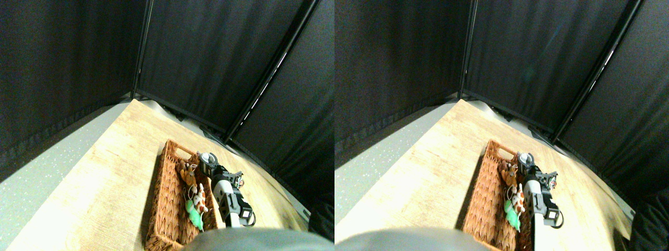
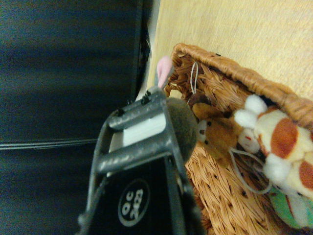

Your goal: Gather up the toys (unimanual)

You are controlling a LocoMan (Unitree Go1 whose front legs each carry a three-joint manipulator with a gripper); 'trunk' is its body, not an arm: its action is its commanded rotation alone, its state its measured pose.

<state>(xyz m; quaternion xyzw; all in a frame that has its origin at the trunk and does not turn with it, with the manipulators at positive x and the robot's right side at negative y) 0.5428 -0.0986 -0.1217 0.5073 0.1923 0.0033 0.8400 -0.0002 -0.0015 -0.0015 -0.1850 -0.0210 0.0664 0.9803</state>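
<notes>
A long brown wicker basket (image 1: 163, 209) lies on the wooden table, its rim (image 2: 230, 68) close in the wrist view. Inside it lie a brown toy (image 1: 186, 172) (image 2: 217, 134), an orange-white toy (image 1: 199, 197) (image 2: 283, 142) and a green toy (image 1: 195, 215) (image 2: 286, 210). My right gripper (image 1: 208, 163) (image 2: 161, 105) hangs over the basket's far right end, shut on a grey toy (image 1: 207, 157) (image 2: 185, 128). The toy's pink ear (image 2: 164, 69) sticks out past the jaw. Most of the grey toy is hidden behind the jaw.
The light wooden table (image 1: 115, 172) extends left of and beyond the basket, with a grey speckled floor (image 1: 42, 178) past its left edge. Black curtains (image 1: 209, 63) on dark poles close in the back and right sides.
</notes>
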